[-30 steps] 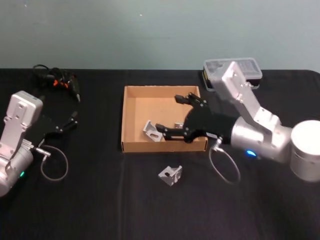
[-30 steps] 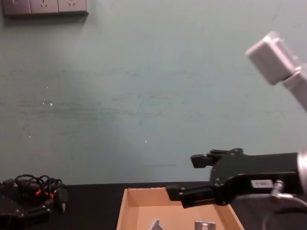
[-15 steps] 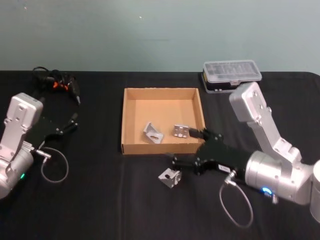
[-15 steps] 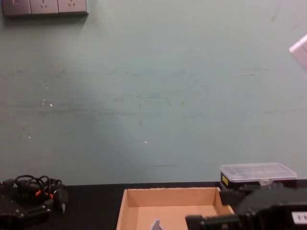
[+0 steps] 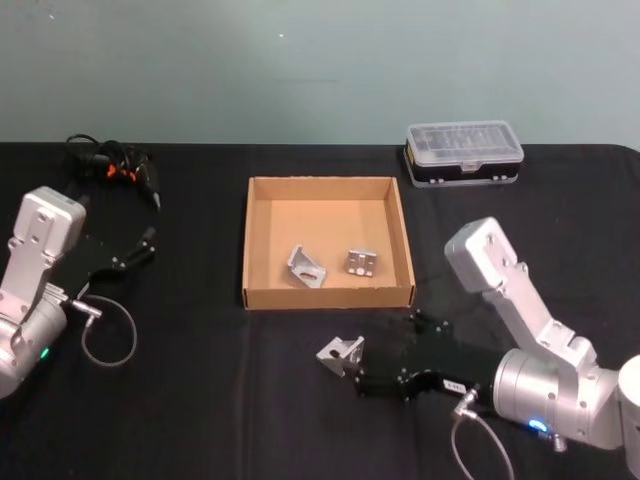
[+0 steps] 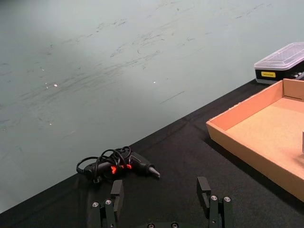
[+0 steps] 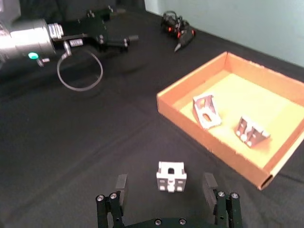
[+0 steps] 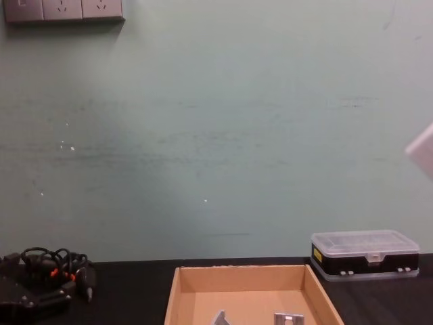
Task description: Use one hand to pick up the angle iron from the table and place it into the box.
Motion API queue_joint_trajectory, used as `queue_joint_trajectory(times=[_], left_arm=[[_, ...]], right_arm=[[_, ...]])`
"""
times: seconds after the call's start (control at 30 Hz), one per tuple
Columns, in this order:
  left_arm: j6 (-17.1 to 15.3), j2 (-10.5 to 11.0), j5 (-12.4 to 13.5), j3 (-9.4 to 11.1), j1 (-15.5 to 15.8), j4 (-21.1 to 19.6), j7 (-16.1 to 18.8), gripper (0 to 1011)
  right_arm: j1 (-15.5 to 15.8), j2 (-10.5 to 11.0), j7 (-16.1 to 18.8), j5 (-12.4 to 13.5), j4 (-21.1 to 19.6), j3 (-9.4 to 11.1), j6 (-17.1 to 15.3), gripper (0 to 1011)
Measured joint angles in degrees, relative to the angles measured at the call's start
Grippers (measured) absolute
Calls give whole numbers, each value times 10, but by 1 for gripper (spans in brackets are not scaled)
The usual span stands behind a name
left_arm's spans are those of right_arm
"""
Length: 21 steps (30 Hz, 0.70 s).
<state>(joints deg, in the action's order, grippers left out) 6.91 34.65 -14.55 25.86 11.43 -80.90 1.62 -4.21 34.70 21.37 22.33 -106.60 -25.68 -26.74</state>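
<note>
matt cardboard box (image 5: 328,296), dull grey metal angle iron (image 5: 341,352), matt black table (image 5: 200,400).

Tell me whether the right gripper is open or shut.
Open: in the right wrist view the right gripper holds its fingers apart, the angle iron lying untouched between them on the table.

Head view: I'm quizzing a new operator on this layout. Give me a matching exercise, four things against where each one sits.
1 loose angle iron
2 box
3 plastic case
4 cable bundle

A back right of the table
B back left
C just in front of the box
D holds two angle irons

Pairs: 1-C, 2-D, 3-A, 4-B
</note>
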Motion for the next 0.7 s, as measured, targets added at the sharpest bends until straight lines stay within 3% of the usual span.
queue_joint_trajectory(times=[0.7], left_arm=[[0, 0, 0, 0, 0, 0, 0, 1011]], right_arm=[[-11, -22, 13, -24, 57, -18, 9, 1000]])
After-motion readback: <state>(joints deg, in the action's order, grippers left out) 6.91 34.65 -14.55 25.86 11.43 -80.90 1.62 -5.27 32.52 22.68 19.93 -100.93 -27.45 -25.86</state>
